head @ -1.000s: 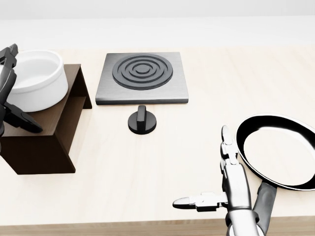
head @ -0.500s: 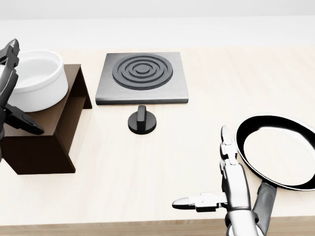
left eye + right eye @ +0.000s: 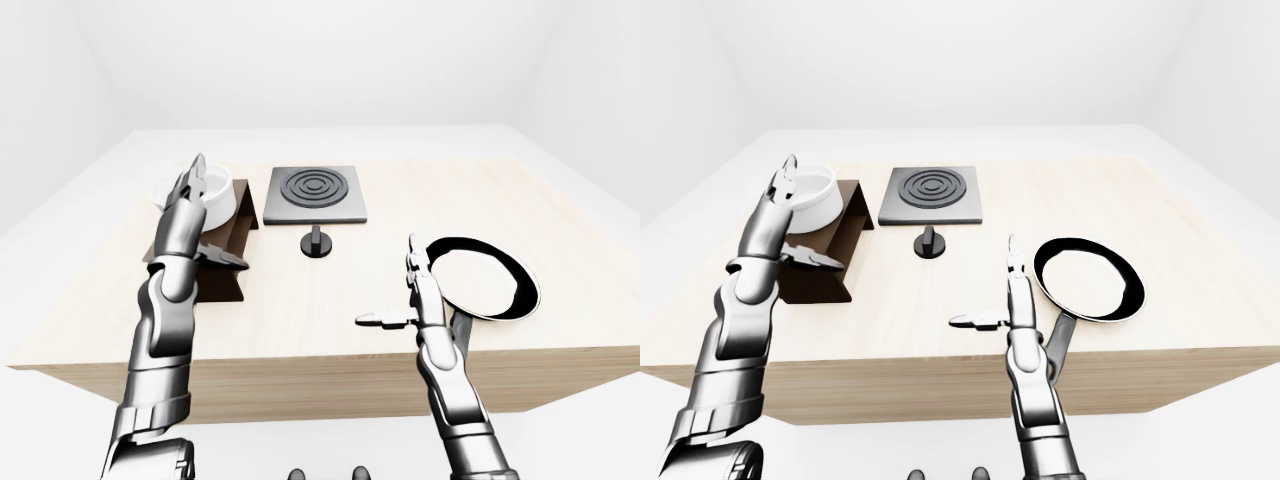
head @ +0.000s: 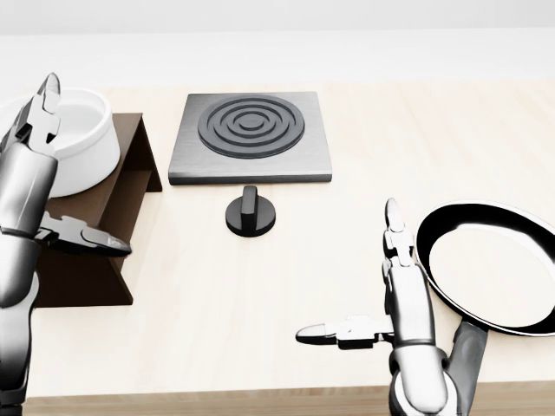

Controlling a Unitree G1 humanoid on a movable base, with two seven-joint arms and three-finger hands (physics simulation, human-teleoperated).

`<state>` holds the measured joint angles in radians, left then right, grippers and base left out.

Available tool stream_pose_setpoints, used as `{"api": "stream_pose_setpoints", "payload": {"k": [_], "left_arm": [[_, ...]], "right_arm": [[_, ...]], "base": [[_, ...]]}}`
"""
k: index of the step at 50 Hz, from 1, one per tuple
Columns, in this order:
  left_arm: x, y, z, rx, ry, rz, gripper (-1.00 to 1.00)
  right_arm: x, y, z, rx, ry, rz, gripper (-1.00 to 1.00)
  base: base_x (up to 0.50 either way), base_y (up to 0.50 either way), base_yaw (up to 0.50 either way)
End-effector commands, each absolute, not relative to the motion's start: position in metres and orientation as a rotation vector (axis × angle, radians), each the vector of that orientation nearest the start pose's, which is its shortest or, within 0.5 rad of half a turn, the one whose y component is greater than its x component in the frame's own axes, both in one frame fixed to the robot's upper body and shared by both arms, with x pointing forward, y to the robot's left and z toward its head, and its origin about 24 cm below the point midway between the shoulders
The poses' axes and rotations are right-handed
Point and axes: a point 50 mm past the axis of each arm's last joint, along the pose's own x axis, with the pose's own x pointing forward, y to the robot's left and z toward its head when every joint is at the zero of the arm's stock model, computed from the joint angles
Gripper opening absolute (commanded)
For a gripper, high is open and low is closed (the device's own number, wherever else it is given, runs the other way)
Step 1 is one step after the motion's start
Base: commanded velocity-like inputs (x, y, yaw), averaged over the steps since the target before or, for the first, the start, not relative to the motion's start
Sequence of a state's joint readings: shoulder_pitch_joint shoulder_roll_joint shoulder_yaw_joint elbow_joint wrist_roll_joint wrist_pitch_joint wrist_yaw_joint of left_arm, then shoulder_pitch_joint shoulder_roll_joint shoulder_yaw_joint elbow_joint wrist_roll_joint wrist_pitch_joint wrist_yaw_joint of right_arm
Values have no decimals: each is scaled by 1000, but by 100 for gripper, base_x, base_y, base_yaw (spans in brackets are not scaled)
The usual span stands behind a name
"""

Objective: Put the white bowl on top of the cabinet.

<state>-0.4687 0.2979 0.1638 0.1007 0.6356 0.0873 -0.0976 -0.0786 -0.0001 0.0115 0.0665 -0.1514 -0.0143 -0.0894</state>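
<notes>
White bowl (image 4: 74,147) is sitting on the dark cabinet (image 4: 100,227) by the worktop's (image 4: 286,286) left edge, so as far as we can judge the placing part is basically done. Our left robot hand (image 4: 54,173) is right next to it on the near-left side, fingers spread and gripping nothing, so it's the nearer one by far. Right robot hand (image 4: 373,295) is splayed open too, well apart, just beside the black frying pan (image 4: 490,264) near the right edge.

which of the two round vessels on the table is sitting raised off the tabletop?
The white bowl, at the view's left: it rests on the dark brown cabinet, by the left hand. The black frying pan, by the right hand, lies flat on the table.
</notes>
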Motion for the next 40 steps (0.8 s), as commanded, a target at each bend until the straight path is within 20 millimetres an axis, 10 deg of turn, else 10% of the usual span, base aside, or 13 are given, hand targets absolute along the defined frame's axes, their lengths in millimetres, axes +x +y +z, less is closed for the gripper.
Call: {"api": "stream_pose_setpoints", "payload": {"k": [1, 40], "left_arm": [[312, 209, 148, 678, -243, 180, 100], [270, 210, 146, 243, -344, 150, 100]], "right_arm": [[283, -141, 67, -145, -64, -83, 100], [288, -158, 152, -89, -387, -141, 100]], "base": [[0, 0, 0], [0, 0, 0]]}}
